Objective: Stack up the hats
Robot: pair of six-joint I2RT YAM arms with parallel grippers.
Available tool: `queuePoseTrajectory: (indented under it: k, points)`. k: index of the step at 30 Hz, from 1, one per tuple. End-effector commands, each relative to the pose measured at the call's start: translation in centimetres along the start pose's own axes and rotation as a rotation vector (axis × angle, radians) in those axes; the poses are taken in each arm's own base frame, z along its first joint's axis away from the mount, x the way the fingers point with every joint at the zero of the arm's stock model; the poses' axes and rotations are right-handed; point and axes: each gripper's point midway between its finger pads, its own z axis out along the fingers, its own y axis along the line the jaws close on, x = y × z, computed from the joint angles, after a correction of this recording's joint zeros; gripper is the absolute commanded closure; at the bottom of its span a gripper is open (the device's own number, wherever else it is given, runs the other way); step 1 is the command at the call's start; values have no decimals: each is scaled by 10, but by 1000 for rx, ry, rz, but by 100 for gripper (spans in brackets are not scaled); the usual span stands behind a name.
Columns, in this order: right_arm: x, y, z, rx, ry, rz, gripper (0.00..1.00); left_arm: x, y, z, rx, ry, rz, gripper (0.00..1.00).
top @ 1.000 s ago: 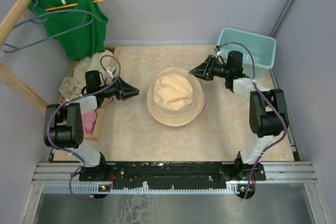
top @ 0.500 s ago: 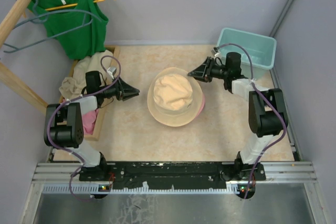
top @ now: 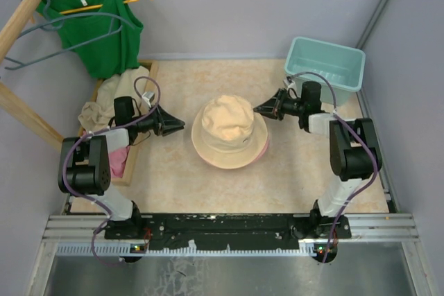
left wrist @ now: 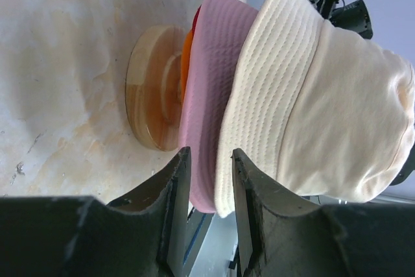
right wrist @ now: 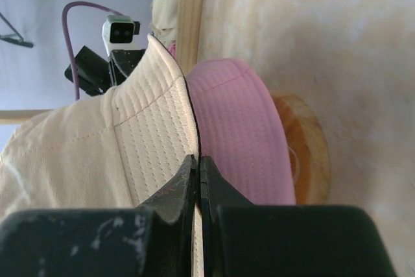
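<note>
Seating the beige hat (top: pixel 229 126) squarely on the pile is, as I judge it, the step in hand. It sits crown-up in the middle of the bench (top: pixel 173 178), over the pink hat (left wrist: pixel 211 63), whose brim peeps out beneath it on my right side. From the left wrist I also see a sliver of the orange hat (left wrist: pixel 186 63) and a trace of the red hat (left wrist: pixel 196 16) lower down, all carried on a round wooden stand (left wrist: pixel 152 95). So the stack looks all but built.

My right claw (right wrist: pixel 198 158) is closed tight, its tips at the edge of the beige brim. That edge runs straight into the seam of the jaws, yet I cannot tell whether any cloth is pinched there. My left claw (left wrist: pixel 209 155) stands part open with nothing in it, level with the brims and short of them.

To do this well I would treat the brim as floppy: any tug travels to the crown and may drag the whole pile sideways on the stand. If cloth is caught, a small, slow pull outward and down should flatten the brim, with a release before I draw back. If not, I should back off without snagging. The left claw could steady the opposite side by nipping only the beige brim, not the pink one right beneath it.
</note>
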Motion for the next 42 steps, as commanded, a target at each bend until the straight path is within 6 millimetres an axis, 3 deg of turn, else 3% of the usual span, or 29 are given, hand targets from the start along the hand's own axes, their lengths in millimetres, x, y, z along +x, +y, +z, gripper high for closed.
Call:
queuePoseTrajectory:
  k: [1, 3, 13, 19, 24, 29, 42]
  points:
    - [-16, -3, -28, 38, -106, -23, 100, 7, -3, -4, 12, 10, 17, 62]
    - [-14, -9, -33, 77, -122, -20, 100, 10, -5, -6, 12, 6, 18, 62]
    - [8, -2, -51, 118, -143, -52, 100, 24, -24, -19, 18, -50, -22, 46]
    - [15, 2, -55, 108, -164, -35, 100, 34, -16, -20, -4, -61, -52, 44]
    - [18, 5, -58, 107, -168, -36, 100, 41, -10, -10, -20, -63, -70, 43]
    - [17, 9, -59, 110, -166, -45, 100, 41, -20, 3, 62, -82, -75, 43]
    - [18, 7, -60, 130, -157, -37, 100, 46, -18, 29, 95, -47, -85, 43]
